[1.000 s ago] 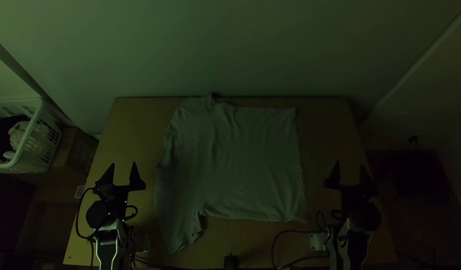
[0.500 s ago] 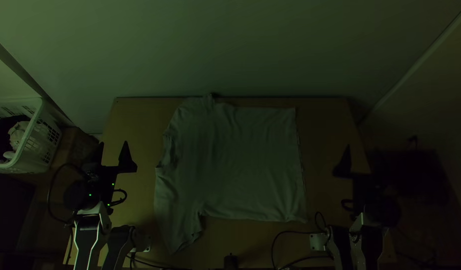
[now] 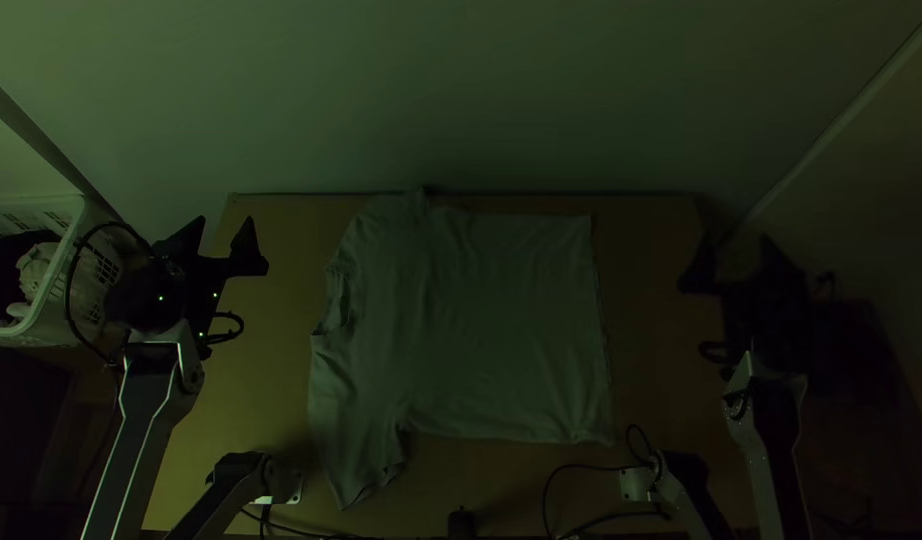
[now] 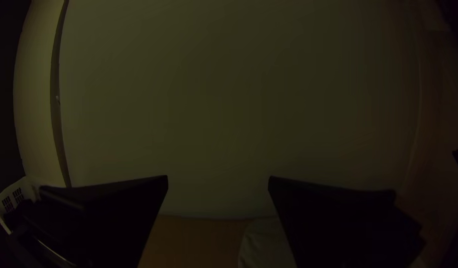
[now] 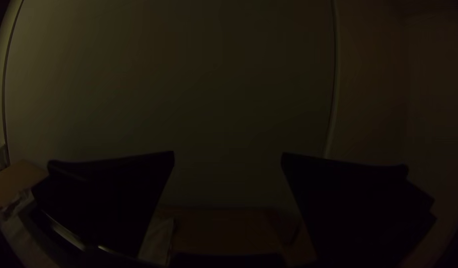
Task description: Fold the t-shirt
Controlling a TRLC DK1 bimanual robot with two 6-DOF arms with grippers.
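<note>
Both left gripper (image 3: 224,220) and right gripper (image 3: 735,238) gape wide and empty, well apart from the t-shirt (image 3: 471,320), seemingly spread between them.

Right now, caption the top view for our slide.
T-shirt spread on the table, left gripper and right gripper open on either side.

Lanes of bare wood flank a t-shirt (image 3: 481,330) along the left and right edges of the bench (image 3: 656,300), while cables (image 3: 581,463) loop by the near edge and a wall (image 3: 461,100) rises beyond the far one.
</note>
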